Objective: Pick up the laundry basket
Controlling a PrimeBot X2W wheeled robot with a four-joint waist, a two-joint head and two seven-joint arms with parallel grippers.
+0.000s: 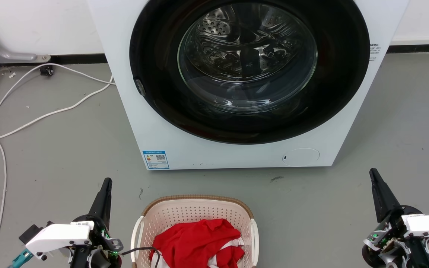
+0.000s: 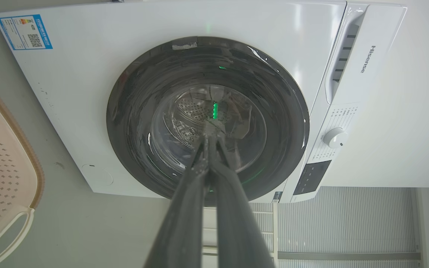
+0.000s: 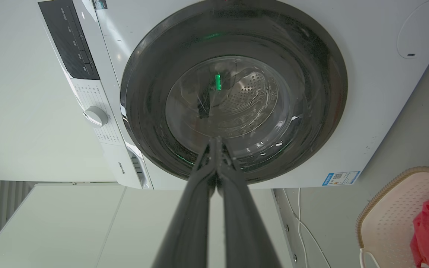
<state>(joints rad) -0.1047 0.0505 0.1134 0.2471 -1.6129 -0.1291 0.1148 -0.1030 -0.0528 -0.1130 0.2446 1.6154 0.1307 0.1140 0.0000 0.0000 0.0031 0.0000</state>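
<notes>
**Op:** What's sitting around the basket?

**Eng:** You're facing a white washing machine [image 1: 237,156], door shut, standing on the grey floor [image 1: 385,130] just beyond the basket. A white cable [image 1: 50,115] is trailing over the floor off to the left. A thin dark wire [image 1: 140,248] from the left wrist is crossing the basket's near-left rim.

**Op:** And the basket itself?

**Eng:** The laundry basket [image 1: 197,198] is sitting on the floor between your two arms, low centre in the head view, opening facing up, with a red cloth [image 1: 199,242] lying inside. Its white handles are facing left and right, one toward each arm, and its far rim is facing the washer. The near end is running off the frame, so I can't tell the long axis.

**Op:** Fingers?

**Eng:** Left gripper [image 1: 107,181] and right gripper [image 1: 373,172] are both hovering apart from the basket. Fingers are pressed together on each, pointing at the washer door.
</notes>
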